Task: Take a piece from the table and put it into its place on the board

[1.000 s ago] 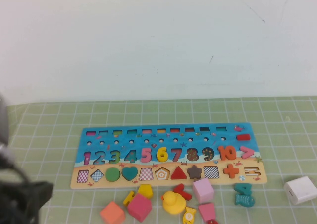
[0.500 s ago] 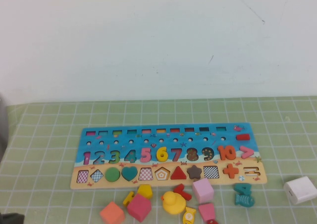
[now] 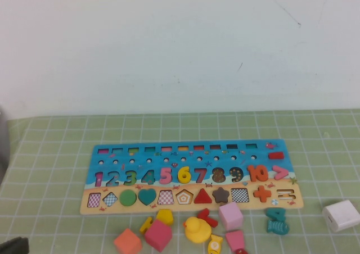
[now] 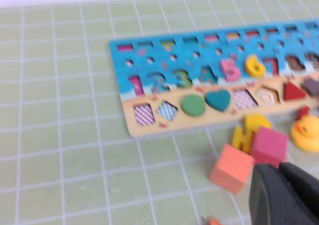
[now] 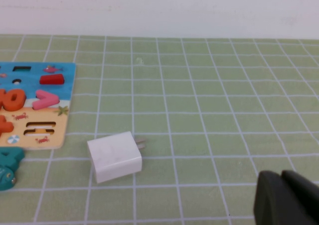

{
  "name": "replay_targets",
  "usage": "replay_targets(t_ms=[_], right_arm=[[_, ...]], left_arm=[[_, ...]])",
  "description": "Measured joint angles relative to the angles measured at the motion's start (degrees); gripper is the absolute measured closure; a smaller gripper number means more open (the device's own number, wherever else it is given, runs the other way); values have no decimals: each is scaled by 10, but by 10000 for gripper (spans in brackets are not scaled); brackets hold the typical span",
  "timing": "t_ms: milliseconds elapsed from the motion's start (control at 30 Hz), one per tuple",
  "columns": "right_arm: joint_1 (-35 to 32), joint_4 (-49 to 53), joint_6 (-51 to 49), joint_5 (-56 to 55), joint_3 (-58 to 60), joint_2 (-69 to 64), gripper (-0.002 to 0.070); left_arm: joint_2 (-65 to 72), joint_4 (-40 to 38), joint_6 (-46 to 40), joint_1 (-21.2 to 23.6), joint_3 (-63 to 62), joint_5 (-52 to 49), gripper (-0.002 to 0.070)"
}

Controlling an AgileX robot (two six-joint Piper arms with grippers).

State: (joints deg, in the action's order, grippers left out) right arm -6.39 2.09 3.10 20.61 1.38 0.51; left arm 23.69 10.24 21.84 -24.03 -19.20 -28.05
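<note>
1. My left gripper (image 4: 281, 197) hangs well above the near left edge of the table, short of the loose blocks; its dark fingers look pressed together, holding nothing.
2. My right gripper (image 5: 286, 200) hangs in the air on the right, near the white charger (image 5: 114, 157), fingers likewise together and unladen.
3. The yellow 6 (image 3: 184, 175) lies in its slot on the board (image 3: 112, 151), between the pink 5 and the 7.

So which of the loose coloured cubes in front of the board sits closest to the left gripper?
The salmon-orange cube, just beside the left gripper. The magenta cube lies farther, toward the long wooden number board; the pale pink cube is farther right. The right gripper hangs near the white charger.
</note>
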Motion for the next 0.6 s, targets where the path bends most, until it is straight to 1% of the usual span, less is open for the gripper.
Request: replay_targets(t_ms=[100, 233, 333, 433, 600], right_arm=[[0, 0, 0, 0, 0, 0, 678], [0, 0, 0, 0, 0, 0, 678], [0, 0, 0, 0, 0, 0, 678], [0, 0, 0, 0, 0, 0, 678], [0, 0, 0, 0, 0, 0, 678]], left_arm=[[-42, -30, -48, 55, 59, 63, 676], [-108, -70, -152, 127, 129, 145, 676], [-151, -87, -190, 172, 172, 189, 676], [-188, -94, -201, 201, 203, 200, 676], [-237, -102, -203, 209, 206, 176, 676]])
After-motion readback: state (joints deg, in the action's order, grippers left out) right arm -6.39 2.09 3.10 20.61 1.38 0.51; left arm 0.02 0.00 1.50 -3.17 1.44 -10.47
